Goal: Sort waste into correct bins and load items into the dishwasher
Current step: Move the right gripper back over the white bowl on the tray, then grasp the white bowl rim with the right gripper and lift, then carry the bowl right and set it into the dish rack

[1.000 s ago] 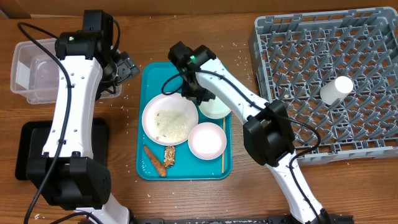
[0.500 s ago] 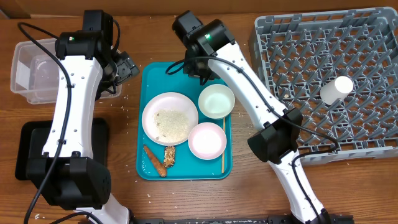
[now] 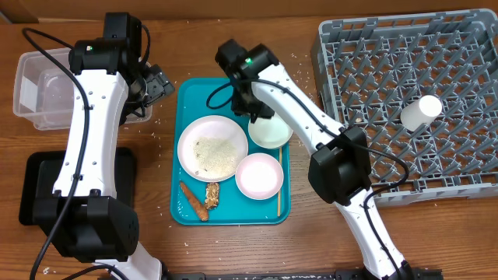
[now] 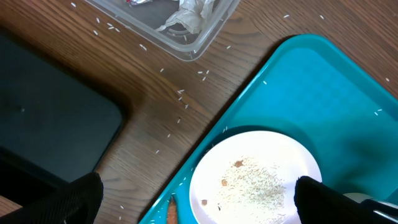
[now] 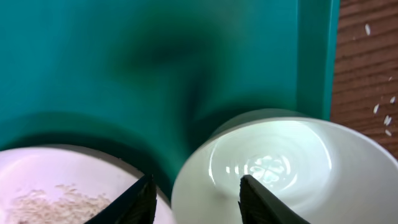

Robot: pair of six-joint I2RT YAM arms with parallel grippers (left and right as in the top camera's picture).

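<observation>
While the right arm stretches from the near edge of the surface over the rectangular teal plastic tray (image 3: 194,97), its wrist bends down so that the right gripper (image 5: 196,194) points at the round white bowl (image 5: 280,168) in the tray's far right part. Its 2 jaws stand parted and grasp nothing: 1 hangs outside the bowl's rim, the other over the bowl's inside.

The left arm rises along the tray's left side. The left gripper (image 3: 159,84) hovers just off the tray's far left corner, jaws spread wide and empty.

A large flat white plate (image 3: 212,148) lies in the tray's middle with white rice grains (image 4: 255,183) on it. A pinkish-white bowl (image 3: 259,176) sits in the tray's near right part, with the orange carrot-like stick (image 3: 193,201) and brown food chunk (image 3: 212,194) near its near left corner.

Left of the tray stands the clear plastic rectangular tub (image 3: 31,85), holding a crumpled white paper napkin (image 4: 189,15). The shallow black rectangular tray (image 3: 39,187) lies nearer, also on the left. Right of the tray is the square grey plastic dish rack (image 3: 467,47), with a small white cup (image 3: 421,111) lying on it.
</observation>
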